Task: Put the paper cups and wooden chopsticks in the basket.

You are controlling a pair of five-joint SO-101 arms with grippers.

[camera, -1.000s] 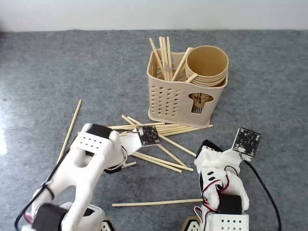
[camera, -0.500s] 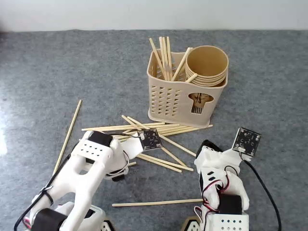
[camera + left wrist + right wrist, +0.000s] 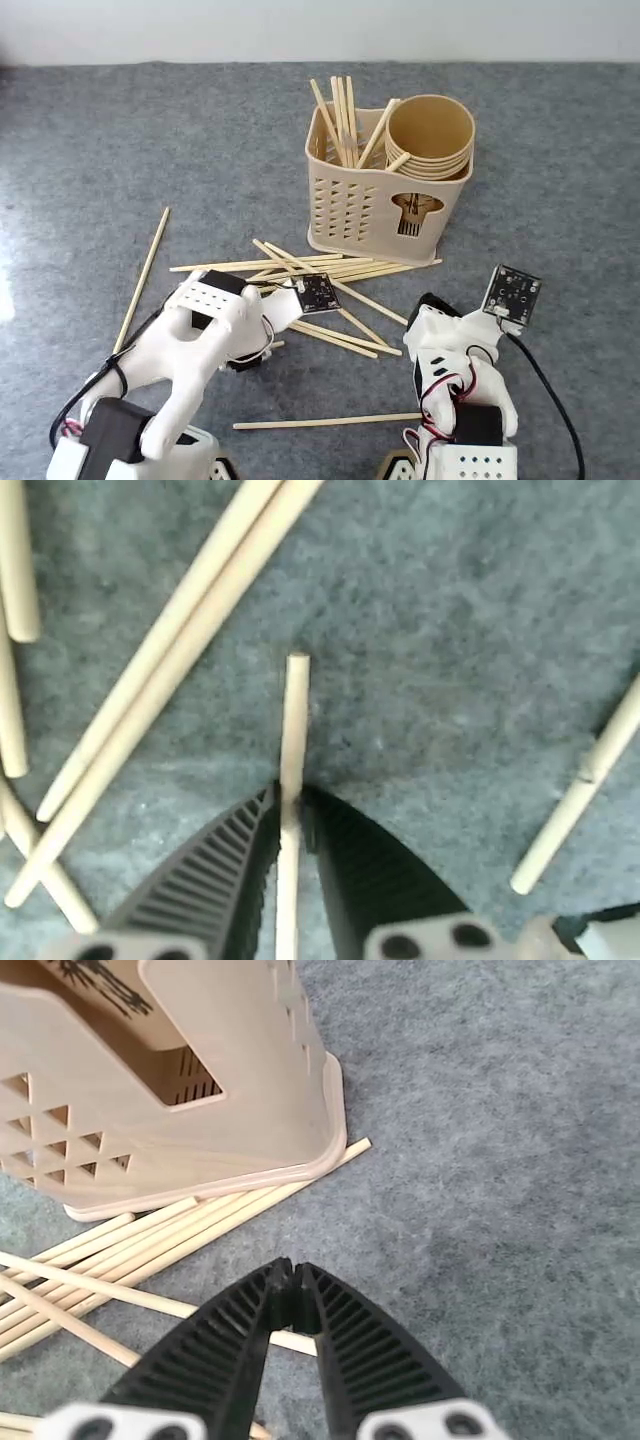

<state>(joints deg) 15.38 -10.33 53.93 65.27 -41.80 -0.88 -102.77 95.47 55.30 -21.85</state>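
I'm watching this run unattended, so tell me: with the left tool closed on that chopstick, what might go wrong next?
1. The left tool holds the thin chopstick running along the tool, not across it, so the stick may slip or swing on lifting.
2. The basket already holds upright chopsticks and paper cups; a long stick could snag there.

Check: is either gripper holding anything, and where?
Left gripper is shut on a chopstick, pinched near one end, its tip poking past the gripper. Right gripper is shut on nothing.
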